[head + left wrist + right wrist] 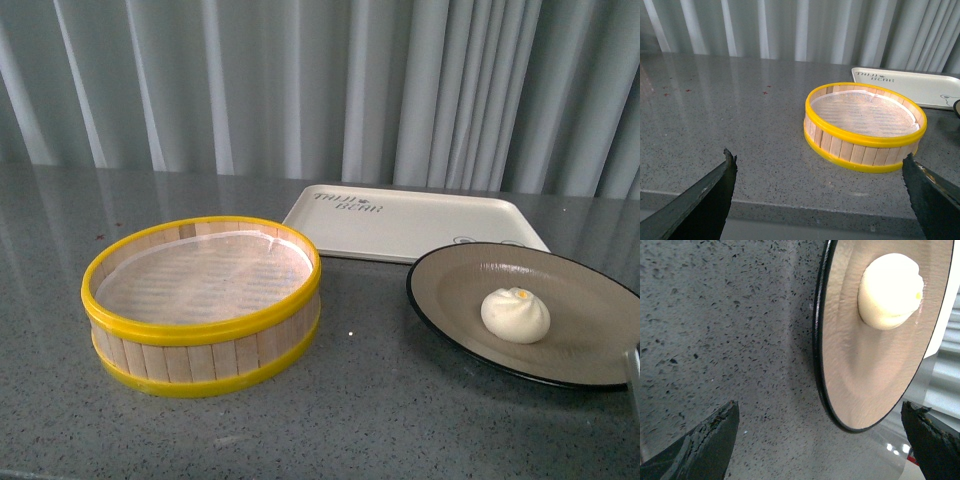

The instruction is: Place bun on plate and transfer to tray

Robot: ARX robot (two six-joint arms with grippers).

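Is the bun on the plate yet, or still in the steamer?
On the plate: the bun rests near its middle; the steamer basket holds only its paper liner.

On the table [380, 420], the steamer basket [203, 305] sits at near left. The tray [415, 222] lies farther back, right of centre, in front of the curtain [300, 80]. The plate [450, 290] rests at near right, just before the tray's right end and apart from the basket. The bun [515, 314] lies on the plate, near its middle.
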